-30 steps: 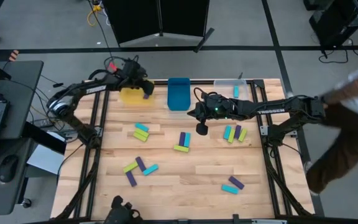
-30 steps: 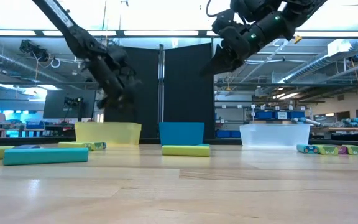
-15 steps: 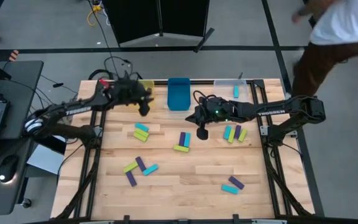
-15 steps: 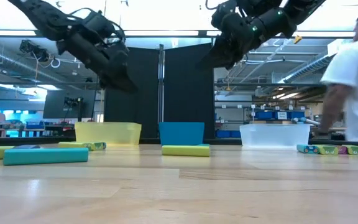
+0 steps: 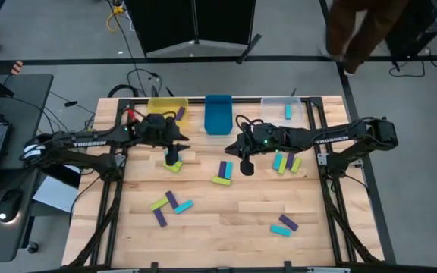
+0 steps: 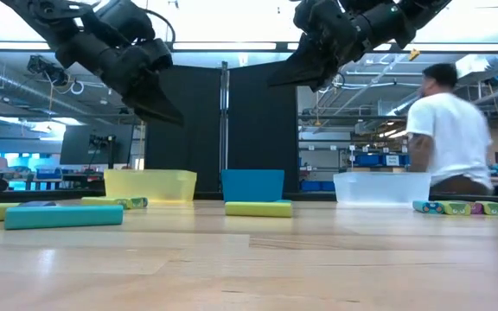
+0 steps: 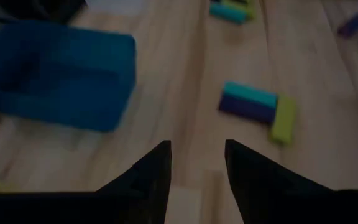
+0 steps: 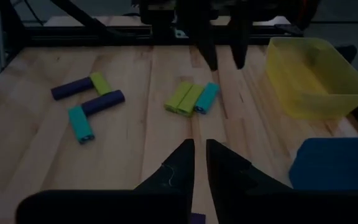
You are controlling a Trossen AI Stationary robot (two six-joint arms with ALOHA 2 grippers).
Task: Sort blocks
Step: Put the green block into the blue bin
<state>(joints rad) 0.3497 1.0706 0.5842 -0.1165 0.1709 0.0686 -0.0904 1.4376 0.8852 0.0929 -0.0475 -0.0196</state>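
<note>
Purple, lime and cyan blocks lie flat on the table in small groups. My left gripper is open and empty. It hangs above a cyan and lime group near the yellow bin. My right gripper is nearly shut and hovers just right of a purple, cyan and lime group. In the low view both grippers are well above the table. A purple block lies in the yellow bin, and a cyan block in the clear bin.
A blue bin stands at the far edge between the yellow and clear bins. More blocks lie at the right, near left and near right. A person moves behind the table's far right.
My left gripper has swung from over the yellow bin toward the near edge and now hangs over the cyan and lime group. My right gripper has shifted slightly toward the near edge. A person has walked around behind the table's far right side.
</note>
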